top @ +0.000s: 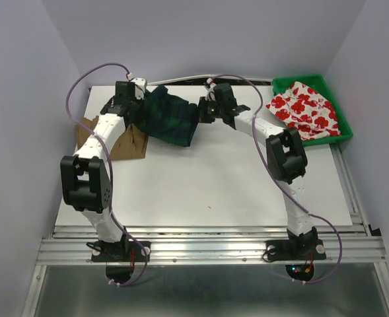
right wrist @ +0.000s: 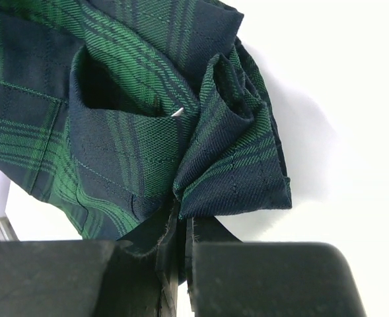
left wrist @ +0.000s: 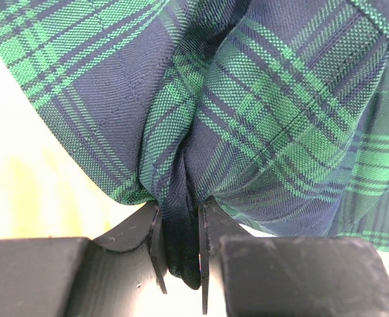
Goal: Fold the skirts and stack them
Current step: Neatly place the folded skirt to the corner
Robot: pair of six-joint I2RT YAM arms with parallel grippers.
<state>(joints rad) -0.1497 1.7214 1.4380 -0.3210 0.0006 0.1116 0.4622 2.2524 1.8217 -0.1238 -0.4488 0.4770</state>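
**One skirt in hand, nothing stacked yet**

The white tabletop [top: 207, 178] carries no finished pile, so the job looks to be still under way. The dark green-navy plaid skirt [top: 168, 115] is the piece being worked. In the overhead view it hangs folded between the two arms at upper centre of the frame, with its lower edge sagging toward the tabletop.

The tan-brown skirt [top: 131, 142] lies flat at centre left, partly hidden under the left arm and just beside the plaid one. Whether it is properly folded cannot be told. The white skirt with red flowers [top: 304, 109] sits rumpled in the green bin [top: 343, 132] at upper right, unfolded.

The left tool [left wrist: 179, 244] is closed down to a narrow gap, pinching a bunched ridge of plaid cloth. The right tool [right wrist: 181, 241] is nearly closed on a gathered corner of the same skirt.

The plaid skirt is already folded; the floral skirt and the stacking are left to do.
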